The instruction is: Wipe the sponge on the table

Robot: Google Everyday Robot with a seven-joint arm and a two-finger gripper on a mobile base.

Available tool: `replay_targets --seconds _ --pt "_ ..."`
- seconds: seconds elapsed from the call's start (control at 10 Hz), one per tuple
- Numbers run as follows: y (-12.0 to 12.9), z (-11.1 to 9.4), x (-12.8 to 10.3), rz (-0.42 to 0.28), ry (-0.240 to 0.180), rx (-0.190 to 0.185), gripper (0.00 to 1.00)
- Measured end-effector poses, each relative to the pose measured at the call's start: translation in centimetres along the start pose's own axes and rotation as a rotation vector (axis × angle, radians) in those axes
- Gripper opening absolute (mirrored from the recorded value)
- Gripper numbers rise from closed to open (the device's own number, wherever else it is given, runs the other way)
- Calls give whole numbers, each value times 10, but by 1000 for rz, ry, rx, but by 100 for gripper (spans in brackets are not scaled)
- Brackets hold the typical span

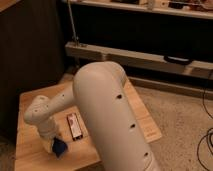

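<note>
**Gripper [53,143] low over the sponge [60,148] at the worktop's [31,104] near-left part**

The dark-blue sponge pokes out from under the gripper's tip, close to the front edge and near the black-and-white box [75,126]. The jaws pinch it. A good wipe likely calls for light, even downward pressure, the sponge flat, and strokes that steer clear of box and edge.

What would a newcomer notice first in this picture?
The big white robot arm fills the middle, reaching down toward the picture's left. Its gripper is at the dark-blue sponge near the front edge of the tan table, beside a small black-and-white box.
</note>
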Motion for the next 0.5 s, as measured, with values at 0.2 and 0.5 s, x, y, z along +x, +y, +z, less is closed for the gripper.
replay_targets --seconds 0.2,0.5 --pt "32 -4 17 -30 2 -4 23" --pt "75 -1 21 -108 3 -9 23"
